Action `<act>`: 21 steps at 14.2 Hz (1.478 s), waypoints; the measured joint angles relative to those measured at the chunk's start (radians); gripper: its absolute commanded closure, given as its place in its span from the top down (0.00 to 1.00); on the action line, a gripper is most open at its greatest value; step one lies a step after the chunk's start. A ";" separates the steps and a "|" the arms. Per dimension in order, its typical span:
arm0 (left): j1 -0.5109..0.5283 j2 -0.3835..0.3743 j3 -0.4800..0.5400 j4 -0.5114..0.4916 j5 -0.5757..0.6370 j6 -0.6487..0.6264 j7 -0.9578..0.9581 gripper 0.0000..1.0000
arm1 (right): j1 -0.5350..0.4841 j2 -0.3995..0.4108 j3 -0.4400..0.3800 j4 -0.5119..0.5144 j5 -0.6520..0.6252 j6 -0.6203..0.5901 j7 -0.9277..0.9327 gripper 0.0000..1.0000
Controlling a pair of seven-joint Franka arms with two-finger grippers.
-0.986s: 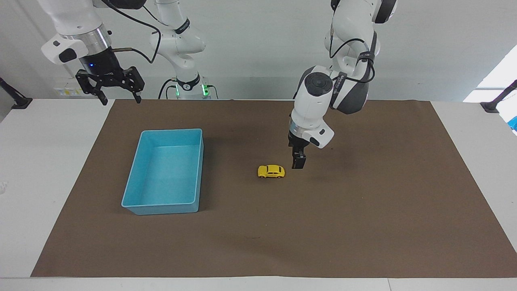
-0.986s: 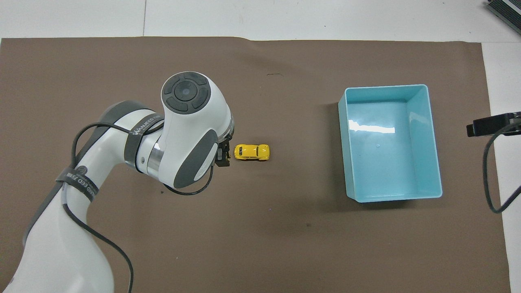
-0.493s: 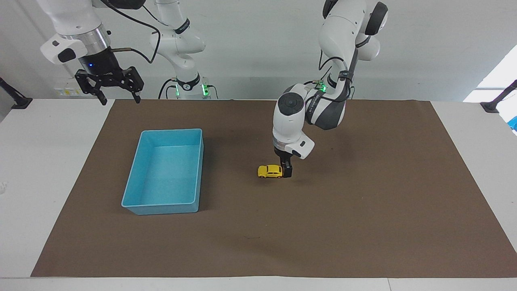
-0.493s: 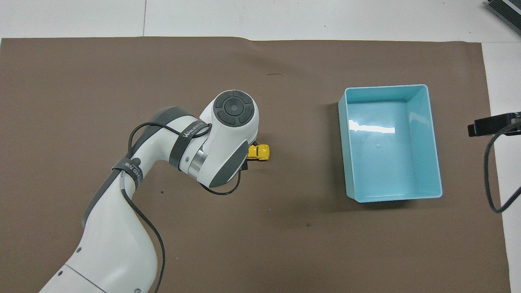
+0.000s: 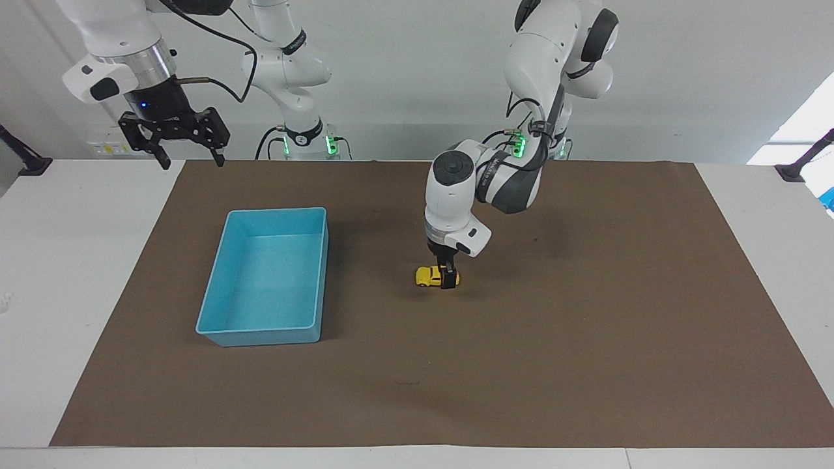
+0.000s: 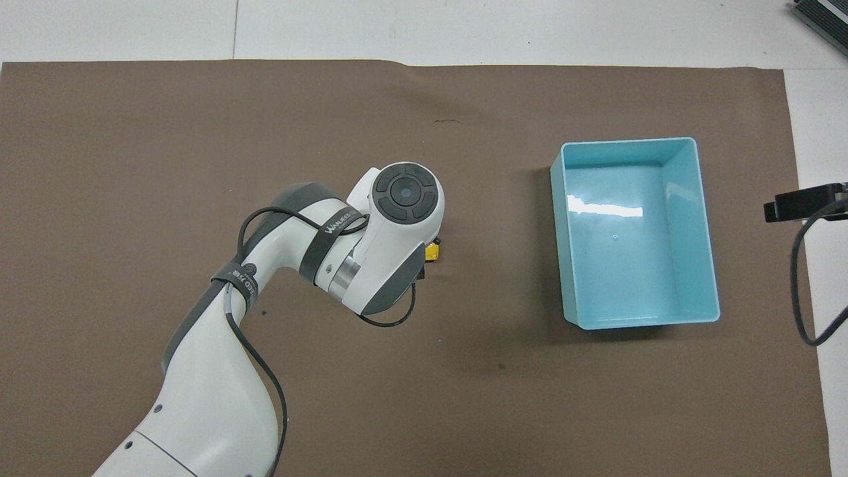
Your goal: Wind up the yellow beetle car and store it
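**A:** What is found closest to the robots?

**B:** The right hand [image 5: 189,158] is held in the air over the edge of the brown mat [image 5: 586,326] at the right arm's end of the worktop [image 5: 65,260]. Its fingers are spread apart and nothing is gripped. That arm is waiting.

**A:** And farther out?

**B:** The left hand [image 5: 447,279] is lowered to the mat near the worktop's middle and pointed straight down. It is set over the yellow beetle car [image 5: 427,276], at the car's end toward the left arm. Its fingers are apart, not clamped, and one dark finger is seen across that end. Whether the car is touched cannot be told. The car is seen resting on the mat.

**A:** How much of the car is shown from overhead?

**B:** Only a yellow sliver [image 6: 434,252] is seen, at about five o'clock from the wrist's round cap.

**A:** Where is the blue bin placed?

**B:** The blue bin [image 5: 260,338] is set on the mat at three o'clock from the car in the overhead view, well apart from it. Its long sides run from twelve to six o'clock.
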 measured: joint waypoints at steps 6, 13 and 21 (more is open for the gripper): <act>-0.003 0.023 0.003 -0.006 0.002 0.010 -0.003 0.95 | -0.001 0.000 -0.003 0.000 0.000 0.000 0.000 1.00; -0.002 0.024 0.007 -0.009 0.003 0.013 -0.003 0.32 | -0.001 0.000 -0.014 0.000 0.000 0.000 0.000 1.00; 0.000 0.019 0.010 -0.014 0.004 0.015 0.021 0.32 | -0.001 0.000 -0.014 0.000 0.000 0.000 0.000 1.00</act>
